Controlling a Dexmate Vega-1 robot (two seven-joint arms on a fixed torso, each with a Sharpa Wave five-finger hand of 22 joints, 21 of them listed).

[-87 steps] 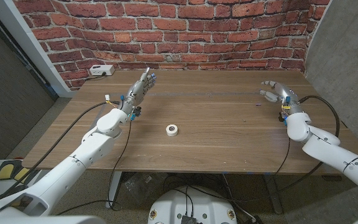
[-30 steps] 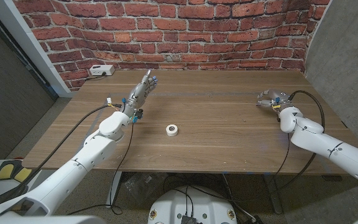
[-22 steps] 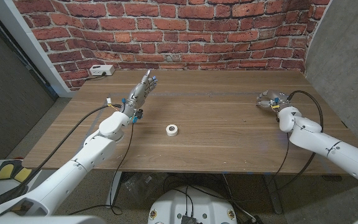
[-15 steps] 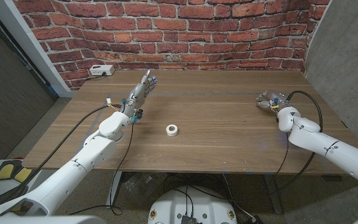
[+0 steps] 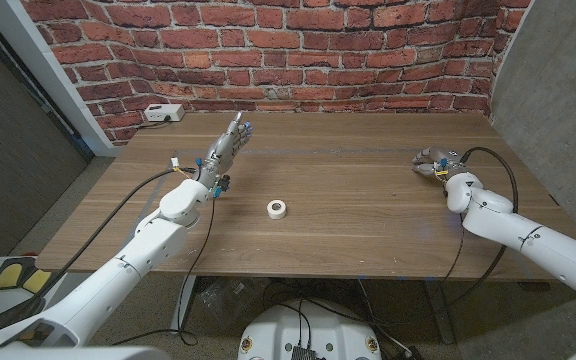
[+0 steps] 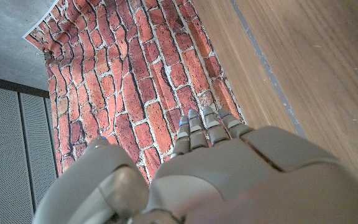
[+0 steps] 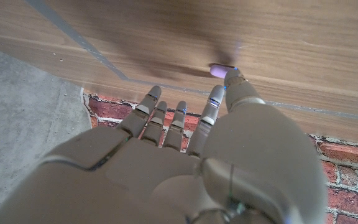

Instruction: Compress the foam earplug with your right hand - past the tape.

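A small purple foam earplug (image 7: 218, 70) lies on the wooden table (image 5: 348, 215) near its far right corner. My right hand (image 5: 431, 161) is lowered over it with the fingers reaching down to the wood. In the right wrist view the thumb tip (image 7: 234, 77) touches the earplug while the other fingers (image 7: 180, 118) stay beside it, apart from it. A white roll of tape (image 5: 277, 208) lies at the table's middle. My left hand (image 5: 229, 142) stands upright at the far left with straight fingers (image 6: 204, 127) and holds nothing.
A white box (image 5: 164, 113) with a cable sits at the table's far left edge by the brick wall (image 5: 298, 50). A grey wall (image 5: 553, 90) stands close to the table's right edge, just beyond my right hand.
My right hand has come down from a raised pose onto the table and kept its fingers part open. The left hand and the tape have not moved.
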